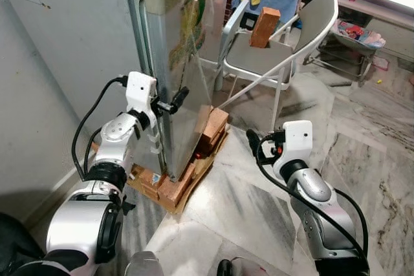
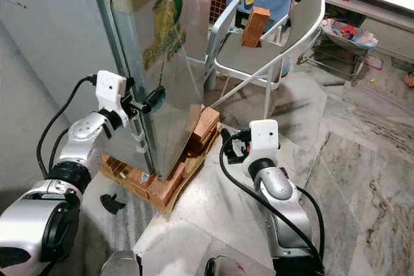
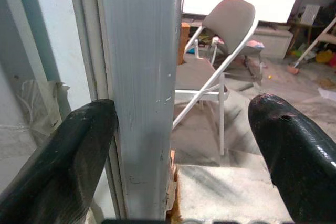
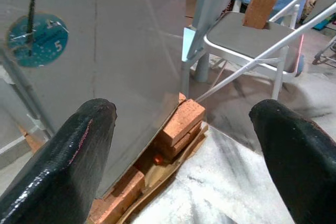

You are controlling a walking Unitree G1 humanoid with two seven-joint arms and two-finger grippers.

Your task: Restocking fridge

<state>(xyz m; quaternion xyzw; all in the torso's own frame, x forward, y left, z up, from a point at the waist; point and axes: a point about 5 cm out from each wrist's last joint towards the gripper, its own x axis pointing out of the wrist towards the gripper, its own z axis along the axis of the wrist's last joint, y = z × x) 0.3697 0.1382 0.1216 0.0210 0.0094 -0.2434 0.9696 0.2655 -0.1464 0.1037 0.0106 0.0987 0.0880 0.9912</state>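
Squarely, left gripper (image 1: pixel 176 99) astride ridged silver fridge door (image 1: pixel 178 75)

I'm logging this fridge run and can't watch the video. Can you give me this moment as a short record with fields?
fridge door: slightly ajar
fridge base: raised on bricks
left gripper: open, fingers on either side of the door's edge
right gripper: open, held low in front of the fridge, touching nothing
folding chair: beside the fridge, a brick on its seat
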